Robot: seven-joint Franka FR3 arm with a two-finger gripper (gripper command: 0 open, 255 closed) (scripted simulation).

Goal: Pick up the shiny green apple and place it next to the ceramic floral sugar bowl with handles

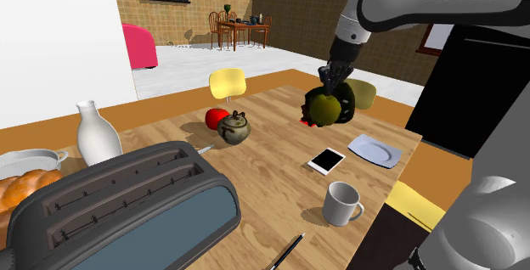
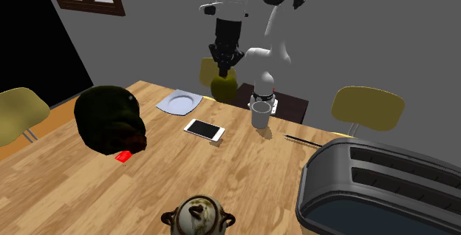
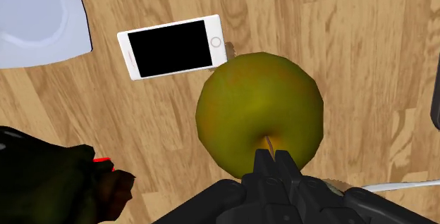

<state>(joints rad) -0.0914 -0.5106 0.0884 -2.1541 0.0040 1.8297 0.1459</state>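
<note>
Arm [image 1: 399, 1] bent downward, gripper [image 1: 328, 88] clamped on green apple [image 1: 324, 108], lifted above wooden table [image 1: 272, 179]

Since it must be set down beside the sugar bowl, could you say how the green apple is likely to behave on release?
The apple is round and smooth, so it will probably roll on the wooden table. The fingers pinch only its top, so it may slip or swing.
</note>
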